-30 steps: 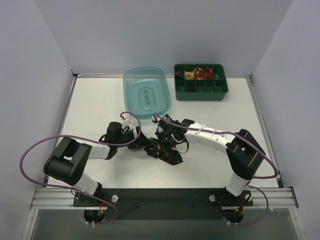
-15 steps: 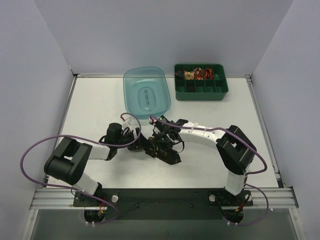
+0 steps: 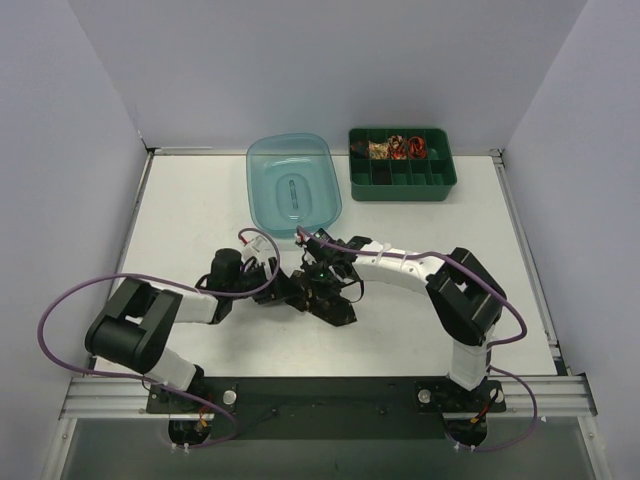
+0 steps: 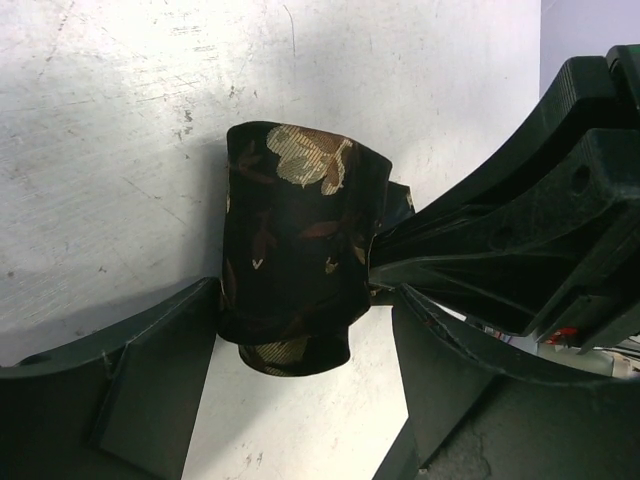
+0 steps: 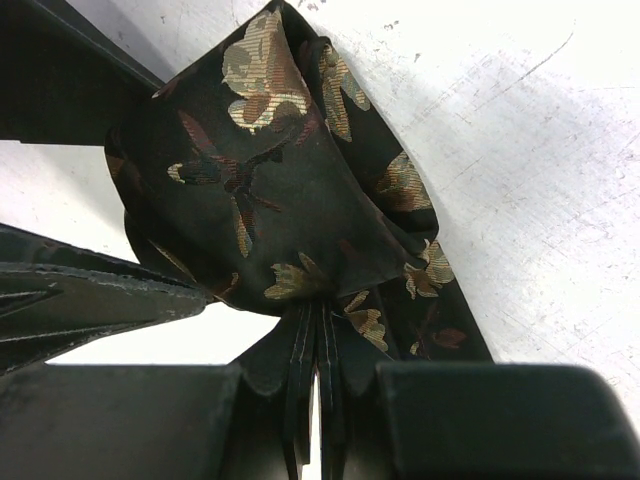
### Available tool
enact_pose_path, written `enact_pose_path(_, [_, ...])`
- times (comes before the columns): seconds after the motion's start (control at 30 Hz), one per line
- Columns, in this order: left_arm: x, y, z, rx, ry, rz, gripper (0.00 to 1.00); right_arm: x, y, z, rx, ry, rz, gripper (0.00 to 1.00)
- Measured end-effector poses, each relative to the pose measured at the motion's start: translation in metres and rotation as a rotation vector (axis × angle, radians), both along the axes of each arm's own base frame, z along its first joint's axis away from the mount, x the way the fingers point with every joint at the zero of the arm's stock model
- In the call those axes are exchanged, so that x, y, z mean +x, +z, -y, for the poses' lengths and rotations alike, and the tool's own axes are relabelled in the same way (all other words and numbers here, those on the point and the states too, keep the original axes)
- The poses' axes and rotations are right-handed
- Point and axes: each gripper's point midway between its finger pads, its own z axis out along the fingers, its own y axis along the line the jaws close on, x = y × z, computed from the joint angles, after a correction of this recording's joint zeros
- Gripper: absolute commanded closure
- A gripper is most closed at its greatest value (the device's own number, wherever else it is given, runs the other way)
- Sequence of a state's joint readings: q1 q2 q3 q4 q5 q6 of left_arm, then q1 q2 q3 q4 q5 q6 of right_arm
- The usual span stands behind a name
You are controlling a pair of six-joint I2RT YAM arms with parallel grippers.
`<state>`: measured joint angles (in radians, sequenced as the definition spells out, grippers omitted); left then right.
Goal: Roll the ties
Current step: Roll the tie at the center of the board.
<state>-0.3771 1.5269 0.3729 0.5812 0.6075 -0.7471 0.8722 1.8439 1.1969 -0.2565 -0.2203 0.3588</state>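
White table point(image 3: 200, 210), grey walls; top view: both claws meet on the black floral tie point(image 3: 335, 305) near the blue tub point(image 3: 293, 185), on its side toward the arm bases, while rolled coils point(image 3: 395, 148) sit in the green tray point(image 3: 402, 178) right of the tub. Left wrist view: the left gripper point(image 4: 300, 320) stands spread, one finger each side of the roll, likely caging it against springing loose. Right wrist view: the right gripper point(image 5: 312, 345) is pressed together, pinching the fabric layers, apparently as the winding core.

Black floral tie point(image 4: 290, 270), partly rolled
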Motion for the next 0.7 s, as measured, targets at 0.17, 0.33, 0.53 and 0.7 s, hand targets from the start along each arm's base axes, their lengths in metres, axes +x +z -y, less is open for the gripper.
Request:
enact_pose_path(0.17, [0.003, -0.002, 0.004, -0.015, -0.015, -0.014, 0.26, 0.001, 0.000, 0.000, 0.001, -0.002, 0.004, 1.00])
enact_pose_path(0.33, [0.004, -0.002, 0.007, -0.031, -0.016, -0.020, 0.34, 0.002, -0.003, -0.002, 0.001, -0.008, -0.001, 1.00])
enact_pose_path(0.53, [0.004, -0.003, 0.012, -0.048, -0.006, -0.022, 0.51, 0.004, -0.007, -0.006, 0.000, -0.007, -0.008, 1.00])
enact_pose_path(0.7, [0.007, 0.000, 0.024, -0.077, -0.005, 0.004, 0.65, 0.005, -0.009, -0.007, -0.011, -0.007, -0.016, 1.00])
